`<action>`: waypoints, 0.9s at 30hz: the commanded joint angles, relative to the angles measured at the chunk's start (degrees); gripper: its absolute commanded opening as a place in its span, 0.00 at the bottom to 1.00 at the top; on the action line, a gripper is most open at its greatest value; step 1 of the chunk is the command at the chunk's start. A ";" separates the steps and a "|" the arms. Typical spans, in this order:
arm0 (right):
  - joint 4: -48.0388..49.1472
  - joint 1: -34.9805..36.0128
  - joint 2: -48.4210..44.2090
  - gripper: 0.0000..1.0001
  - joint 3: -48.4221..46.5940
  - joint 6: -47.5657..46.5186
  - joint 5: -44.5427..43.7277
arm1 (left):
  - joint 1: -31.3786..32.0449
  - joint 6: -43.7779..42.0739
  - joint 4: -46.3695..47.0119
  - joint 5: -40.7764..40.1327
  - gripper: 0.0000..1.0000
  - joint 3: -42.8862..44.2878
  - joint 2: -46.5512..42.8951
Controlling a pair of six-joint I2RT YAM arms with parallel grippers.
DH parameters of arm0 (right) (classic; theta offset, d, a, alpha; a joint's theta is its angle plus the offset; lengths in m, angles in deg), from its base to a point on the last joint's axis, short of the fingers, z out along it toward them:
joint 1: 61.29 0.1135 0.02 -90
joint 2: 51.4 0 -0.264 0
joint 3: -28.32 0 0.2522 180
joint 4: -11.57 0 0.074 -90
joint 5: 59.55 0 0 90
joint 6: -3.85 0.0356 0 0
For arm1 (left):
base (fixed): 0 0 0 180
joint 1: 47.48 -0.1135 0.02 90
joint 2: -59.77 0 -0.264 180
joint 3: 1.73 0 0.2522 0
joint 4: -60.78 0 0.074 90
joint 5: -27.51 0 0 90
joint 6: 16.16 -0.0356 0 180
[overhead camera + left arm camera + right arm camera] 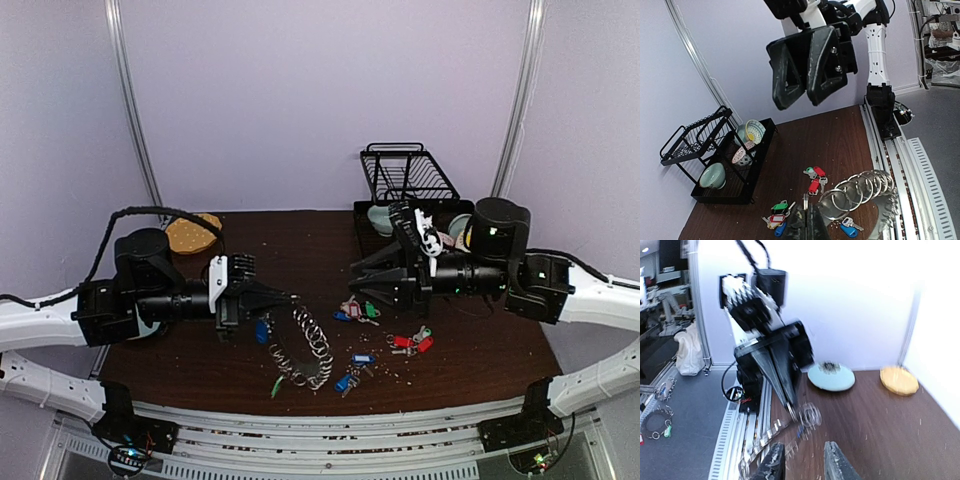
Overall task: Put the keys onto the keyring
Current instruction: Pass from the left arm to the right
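The keyring is a chain of silver split rings. One end lies on the table and the other is lifted. My left gripper is shut on that lifted end ring; in the left wrist view its fingers pinch the ring edge, with the other rings trailing right. My right gripper is open and empty, hovering above a cluster of tagged keys. Its open fingers face the held ring, which is blurred. Red-tagged keys, blue-tagged keys and a green-tagged key lie loose.
A black dish rack with bowls stands at the back right. A tan round plate sits at the back left. A pale blue plate lies behind the left arm. Crumbs are scattered on the brown table.
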 commanded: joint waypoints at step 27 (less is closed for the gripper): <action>0.99 4.98 14.80 0.22 -9.84 -20.60 3.18 | 1.04 -0.75 2.43 0.46 0.00 3.54 0.44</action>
